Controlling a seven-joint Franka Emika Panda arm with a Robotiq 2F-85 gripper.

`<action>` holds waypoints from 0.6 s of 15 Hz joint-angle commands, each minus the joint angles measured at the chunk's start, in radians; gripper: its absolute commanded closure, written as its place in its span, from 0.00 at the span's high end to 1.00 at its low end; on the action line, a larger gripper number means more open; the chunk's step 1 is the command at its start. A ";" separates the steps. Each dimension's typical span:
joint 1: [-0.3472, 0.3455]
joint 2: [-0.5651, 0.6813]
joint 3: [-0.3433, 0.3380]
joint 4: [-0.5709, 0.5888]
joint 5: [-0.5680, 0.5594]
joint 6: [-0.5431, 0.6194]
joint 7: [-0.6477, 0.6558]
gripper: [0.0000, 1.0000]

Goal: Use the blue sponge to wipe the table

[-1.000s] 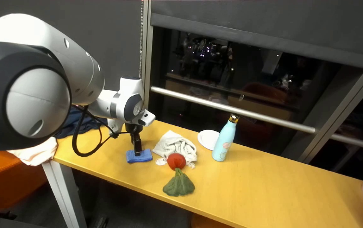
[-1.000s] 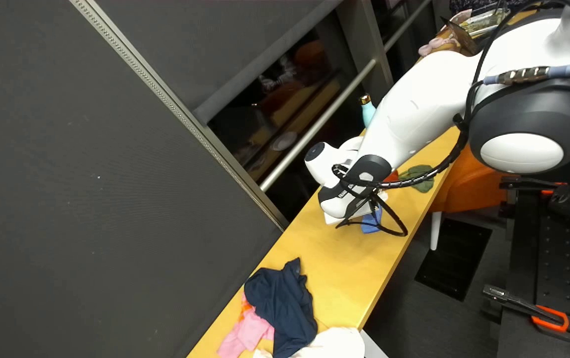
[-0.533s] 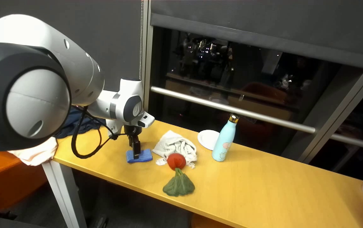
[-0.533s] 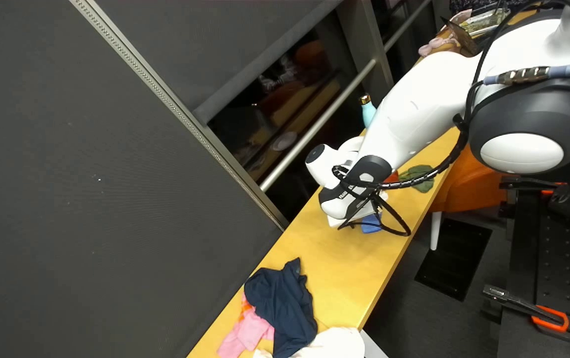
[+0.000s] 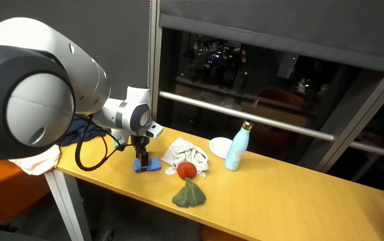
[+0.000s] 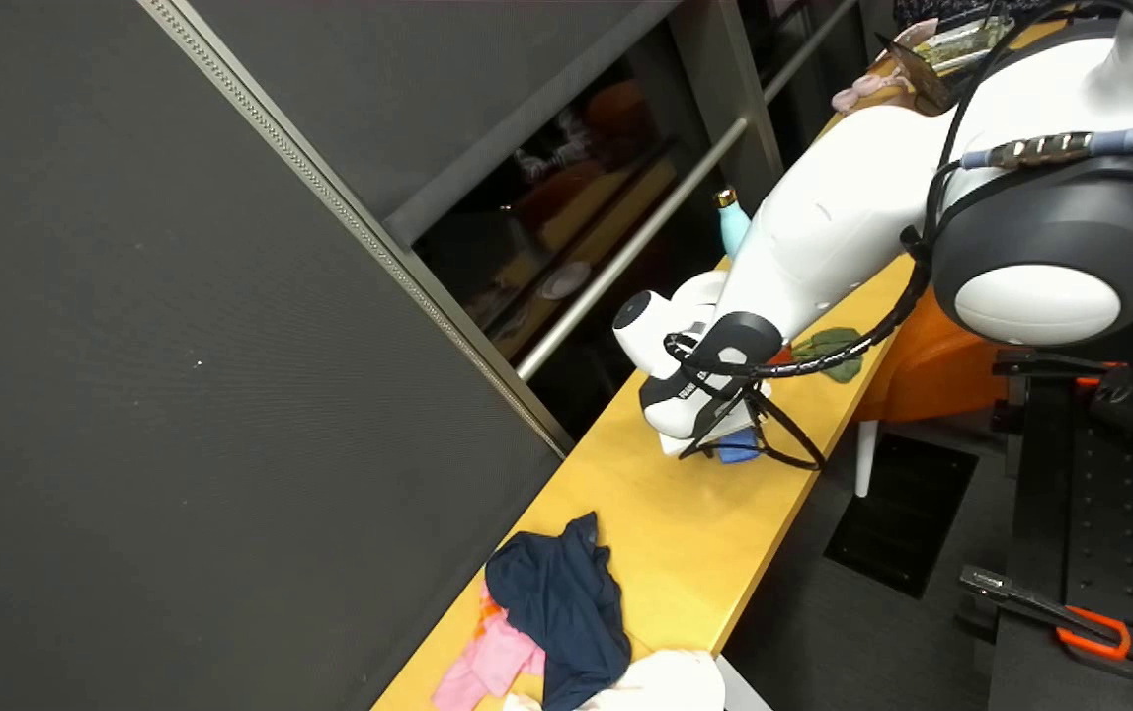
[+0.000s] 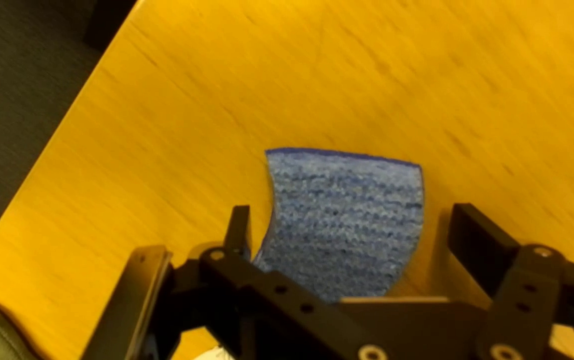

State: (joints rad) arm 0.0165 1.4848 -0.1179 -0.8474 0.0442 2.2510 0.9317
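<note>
Your gripper (image 7: 353,227), fingers (image 7: 482,245) wide apart, is low over the worktop (image 5: 295,194), in from both long edges, toward the end where the clothes (image 6: 566,602) lie heaped. Just beside the white cloth (image 5: 185,153) is your blue sponge (image 7: 344,220), between those fingers in the wrist view; its long axis seems to cross the line they close along, so squeezing should pinch it across its width. Any contact is unclear. Compared with a second ago, you have the gripper slightly lower, nearer the sponge's clothes-side end; the sponge hasn't moved.
</note>
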 commanded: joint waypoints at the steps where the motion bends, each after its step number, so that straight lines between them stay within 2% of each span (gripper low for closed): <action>1: -0.003 0.000 0.002 0.004 -0.002 -0.009 -0.018 0.75; 2: -0.003 0.000 0.003 0.004 -0.002 -0.010 -0.020 0.72; 6: -0.004 0.006 0.002 0.015 -0.001 -0.013 -0.025 0.43; 7: -0.006 0.029 0.001 0.053 0.001 -0.027 -0.026 0.42; 9: -0.005 0.027 0.001 0.054 -0.001 -0.024 -0.033 0.38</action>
State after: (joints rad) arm 0.0164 1.4815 -0.1185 -0.8434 0.0442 2.2509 0.9198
